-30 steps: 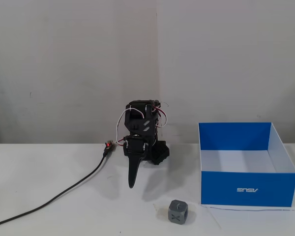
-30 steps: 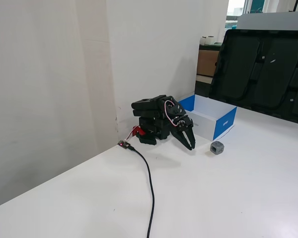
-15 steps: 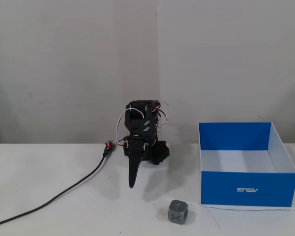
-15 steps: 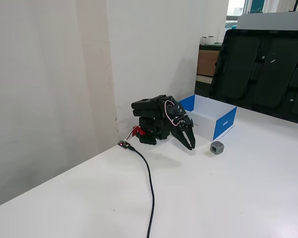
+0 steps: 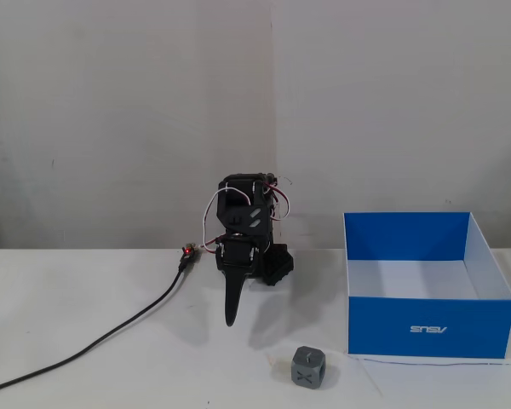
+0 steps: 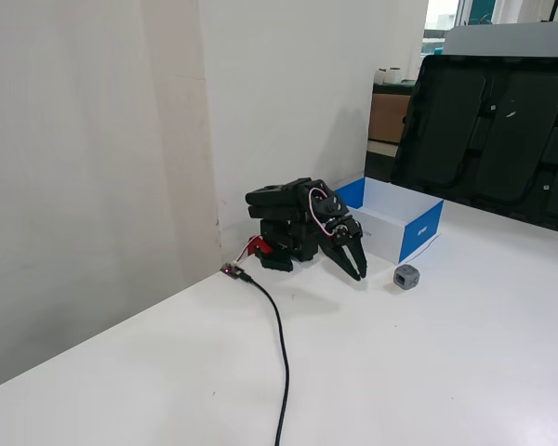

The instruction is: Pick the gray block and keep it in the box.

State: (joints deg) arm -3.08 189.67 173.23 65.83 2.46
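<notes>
The gray block [image 5: 308, 367] [image 6: 406, 276] sits on the white table, an X on the face turned to the camera. It lies just off the front left corner of the blue box [image 5: 426, 328] [image 6: 418, 232], whose white floor holds nothing. The black arm is folded low against the wall. Its gripper [image 5: 230, 319] [image 6: 358, 275] points down at the table, shut and holding nothing. In both fixed views the tip hangs a short way from the block, on the side away from the box.
A black cable [image 5: 111, 336] [image 6: 281, 344] runs from a red-lit plug beside the arm's base across the table. A large black panel [image 6: 502, 139] stands behind the box. A wall rises right behind the arm.
</notes>
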